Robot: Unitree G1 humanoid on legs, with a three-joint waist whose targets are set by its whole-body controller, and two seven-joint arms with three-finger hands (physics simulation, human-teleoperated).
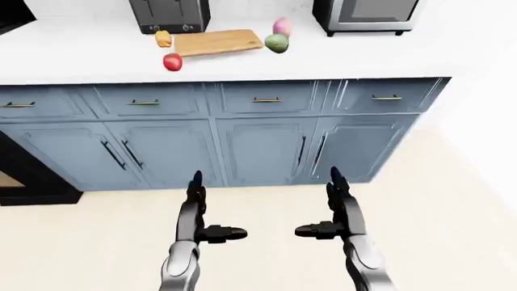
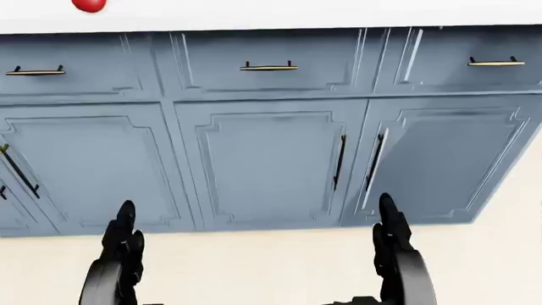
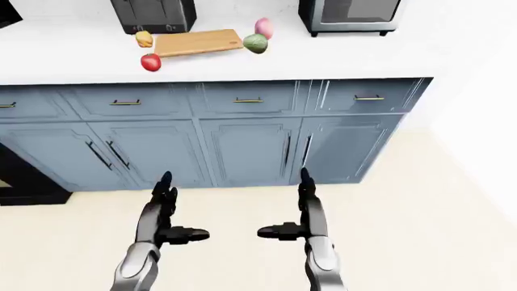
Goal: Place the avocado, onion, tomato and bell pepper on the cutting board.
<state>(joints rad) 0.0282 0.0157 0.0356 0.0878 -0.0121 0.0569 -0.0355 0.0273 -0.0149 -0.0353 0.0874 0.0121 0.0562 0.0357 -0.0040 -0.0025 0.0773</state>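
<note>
The wooden cutting board (image 1: 218, 42) lies bare on the white counter (image 1: 80, 60) at the top of the left-eye view. An orange bell pepper (image 1: 163, 39) rests at its left end and a red tomato (image 1: 172, 62) lies below that corner. Off the board's right end are the pink onion (image 1: 282, 26) and the green avocado (image 1: 276, 43). My left hand (image 1: 218, 206) and right hand (image 1: 317, 204) hover low over the floor, far below the counter. Both are open, fingers pointing up and thumbs turned inward, holding nothing.
A black toaster (image 1: 170, 15) stands above the board and a toaster oven (image 1: 368, 15) to its right. Blue cabinets (image 1: 266, 145) with drawers run under the counter. A dark oven (image 1: 24, 176) is at the left. Beige floor (image 1: 453, 218) spreads below.
</note>
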